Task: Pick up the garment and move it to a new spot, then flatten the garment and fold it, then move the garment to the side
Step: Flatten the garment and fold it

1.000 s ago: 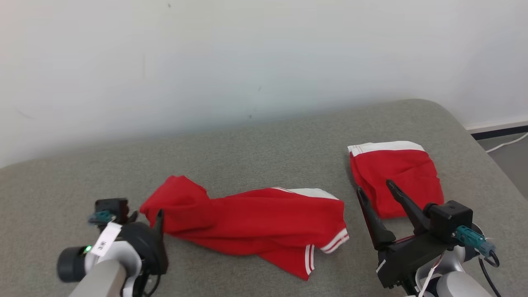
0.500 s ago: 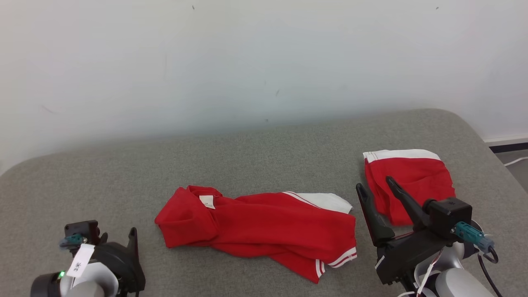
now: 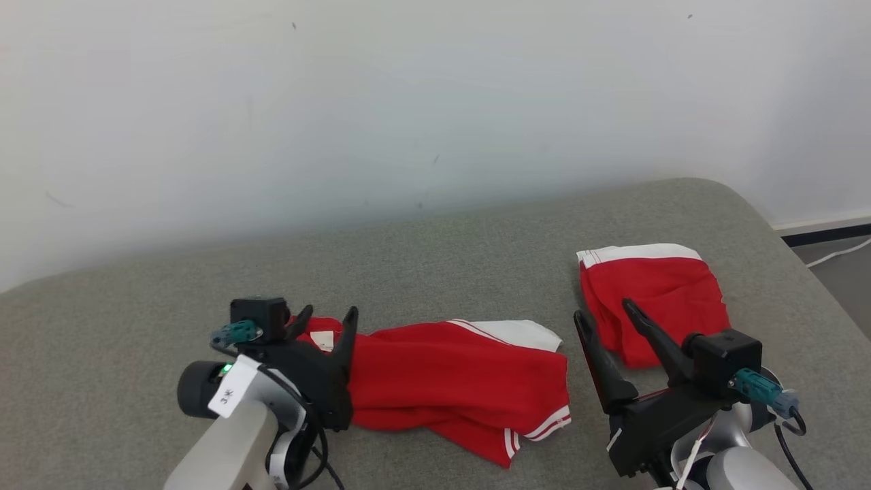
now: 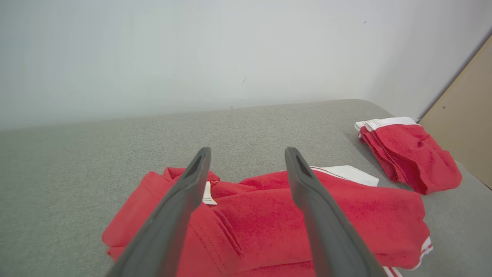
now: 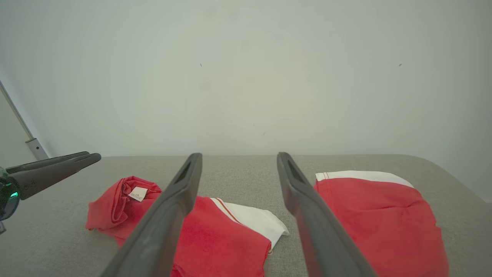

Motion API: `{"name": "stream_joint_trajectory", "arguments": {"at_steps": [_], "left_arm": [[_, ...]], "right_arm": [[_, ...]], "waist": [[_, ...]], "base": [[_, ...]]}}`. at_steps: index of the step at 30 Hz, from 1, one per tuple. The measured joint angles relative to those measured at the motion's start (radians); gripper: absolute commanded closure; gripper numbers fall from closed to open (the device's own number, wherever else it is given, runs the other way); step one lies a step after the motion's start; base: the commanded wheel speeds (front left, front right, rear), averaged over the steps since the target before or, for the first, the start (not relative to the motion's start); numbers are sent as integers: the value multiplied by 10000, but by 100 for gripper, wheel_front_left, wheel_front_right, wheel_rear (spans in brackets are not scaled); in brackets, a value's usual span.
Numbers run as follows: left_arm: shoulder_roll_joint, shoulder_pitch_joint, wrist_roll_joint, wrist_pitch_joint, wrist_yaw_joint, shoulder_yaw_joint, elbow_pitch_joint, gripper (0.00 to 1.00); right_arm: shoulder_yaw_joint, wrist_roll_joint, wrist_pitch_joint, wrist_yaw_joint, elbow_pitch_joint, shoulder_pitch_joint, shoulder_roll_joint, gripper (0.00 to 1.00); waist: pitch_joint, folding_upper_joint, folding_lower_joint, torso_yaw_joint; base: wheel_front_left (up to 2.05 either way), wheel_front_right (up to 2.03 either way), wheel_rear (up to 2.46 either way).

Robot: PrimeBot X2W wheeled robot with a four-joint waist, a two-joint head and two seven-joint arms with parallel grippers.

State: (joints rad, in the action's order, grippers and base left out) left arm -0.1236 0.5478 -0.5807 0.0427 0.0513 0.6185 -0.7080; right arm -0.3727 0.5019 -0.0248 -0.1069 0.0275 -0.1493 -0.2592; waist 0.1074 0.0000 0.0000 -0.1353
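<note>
The garment [image 3: 449, 374] is a red top with white trim, lying crumpled and stretched left to right on the grey cushioned surface [image 3: 442, 258]. Its collar end with a white label points left. My left gripper [image 3: 329, 313] stands open over that collar end, nothing between its fingers. The left wrist view looks past my left gripper [image 4: 248, 152] down onto the garment [image 4: 250, 215]. My right gripper [image 3: 602, 309] is open off the garment's right end, holding nothing. From the right wrist I see the left gripper above the garment [image 5: 223, 234].
A second red piece with a white band [image 3: 653, 299] lies folded at the right, just behind my right gripper. A white wall rises behind the surface. The surface curves down at the right to a floor with a white cable [image 3: 837, 238]. A beige panel [image 4: 469, 115] stands at the far right.
My left gripper opened fully, drew back from the garment's left end, then came forward and right over the collar. That end settled on the surface. The head camera shifted slightly; the right arm stayed.
</note>
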Motion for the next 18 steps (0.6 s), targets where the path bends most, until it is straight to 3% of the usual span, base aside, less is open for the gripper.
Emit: {"name": "stream_joint_trajectory", "arguments": {"at_steps": [7,10,18], "left_arm": [[282,360,407,-1122,-142,769,-518,0],[224,588,761,-1743,178,991,-968,0],[-318,1183,1411,-3083,468,1310,-1935,0]], "right_arm": [[-180,-2,161,0,-38,-3,35,0],[-247,-2,174,2,-67,-4,38,0],[-378,-4,259,2,-222,-2,56,0]], "waist": [[-114,1,1,-493],[-207,0,0,-747],[-628,0,0,-1434]], "base": [[0,0,0],[0,0,0],[0,0,0]]}}
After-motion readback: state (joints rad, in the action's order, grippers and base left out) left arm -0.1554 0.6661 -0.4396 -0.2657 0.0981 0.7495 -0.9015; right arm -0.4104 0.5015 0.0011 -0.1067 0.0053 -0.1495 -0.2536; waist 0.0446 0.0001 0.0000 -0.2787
